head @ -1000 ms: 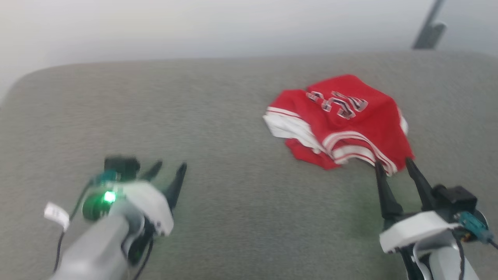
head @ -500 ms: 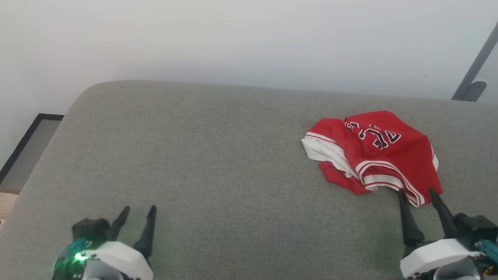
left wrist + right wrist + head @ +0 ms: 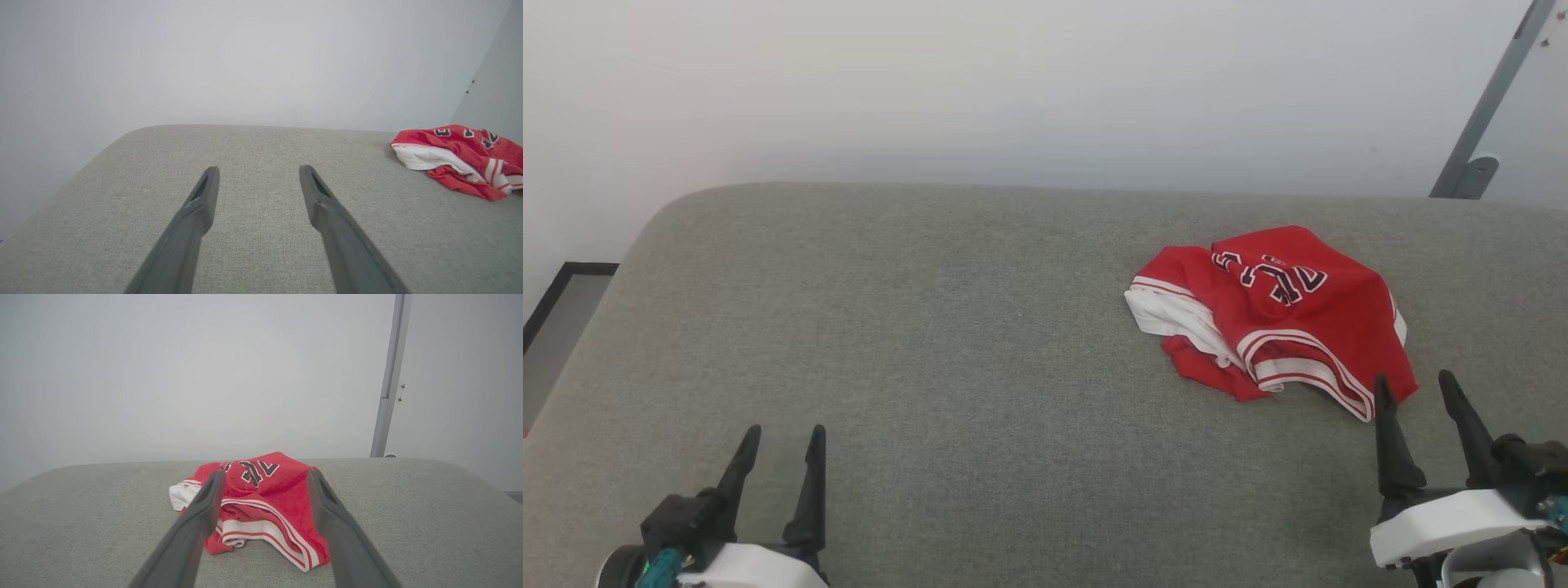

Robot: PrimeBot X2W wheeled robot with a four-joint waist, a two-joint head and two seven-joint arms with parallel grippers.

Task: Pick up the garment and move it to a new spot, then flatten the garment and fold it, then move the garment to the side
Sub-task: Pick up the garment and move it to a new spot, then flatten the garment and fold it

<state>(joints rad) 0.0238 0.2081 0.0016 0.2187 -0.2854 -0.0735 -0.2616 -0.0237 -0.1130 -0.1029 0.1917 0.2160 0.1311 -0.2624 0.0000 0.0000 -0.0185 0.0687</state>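
Poising released right pincer beside crumpled red striped-trim jersey on grey upholstered bench, likely for pickup, with released left pincer well apart.

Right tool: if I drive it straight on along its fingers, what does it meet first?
The wall behind the table. The right tool, open, points level, over the garment, which lies on the grey cushion, towards the wall.
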